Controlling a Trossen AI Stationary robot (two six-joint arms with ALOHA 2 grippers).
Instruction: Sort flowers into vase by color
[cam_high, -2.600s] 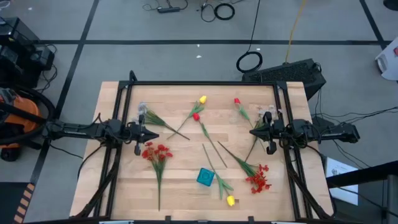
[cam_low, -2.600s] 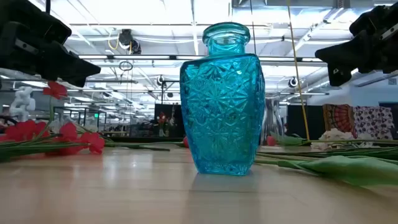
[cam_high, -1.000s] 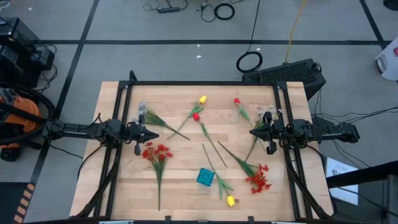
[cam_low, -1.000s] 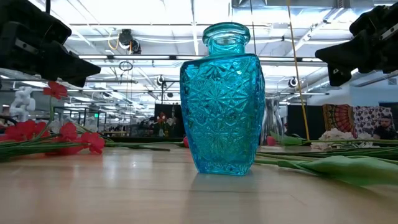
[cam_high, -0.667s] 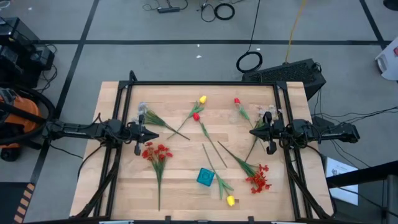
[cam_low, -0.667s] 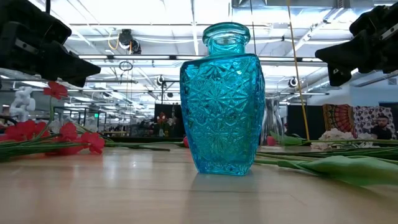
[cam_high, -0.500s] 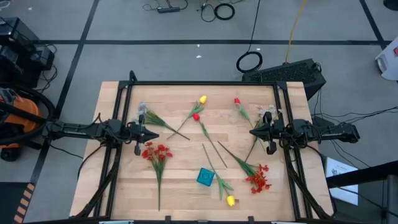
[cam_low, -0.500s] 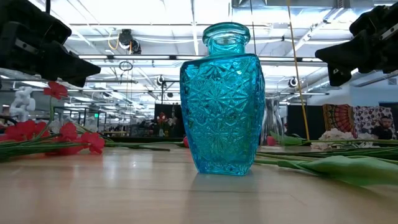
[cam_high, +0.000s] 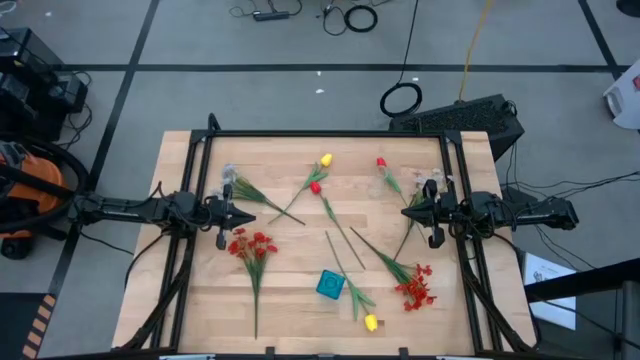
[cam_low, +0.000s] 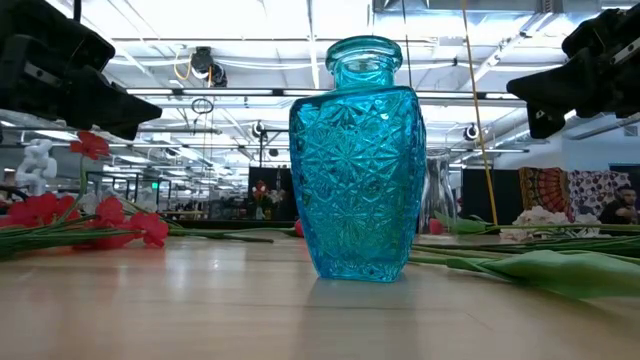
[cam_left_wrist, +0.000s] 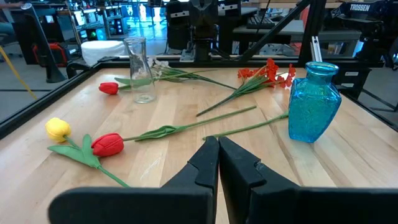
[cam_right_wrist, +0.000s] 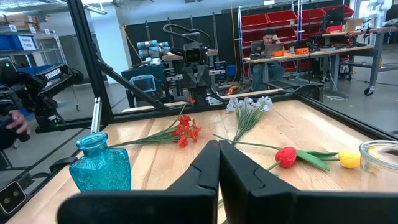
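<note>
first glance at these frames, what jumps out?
The blue cut-glass vase, standing upright near the table's front edge and filling the low view. Around it, flowers lie loose across the wooden table: a red spray on the left, another red spray at front right, and a yellow tulip just beside the vase. The left gripper and right gripper hang shut at opposite sides, holding nothing.

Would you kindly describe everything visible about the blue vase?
The blue vase is translucent turquoise glass, pressed with a starburst pattern, with a squarish body, sloping shoulders, a short neck and a round rim. It stands upright and empty on the wooden table, near its front edge. A green stem lies close beside it; whether they touch I cannot tell. Neither gripper is near.
</note>
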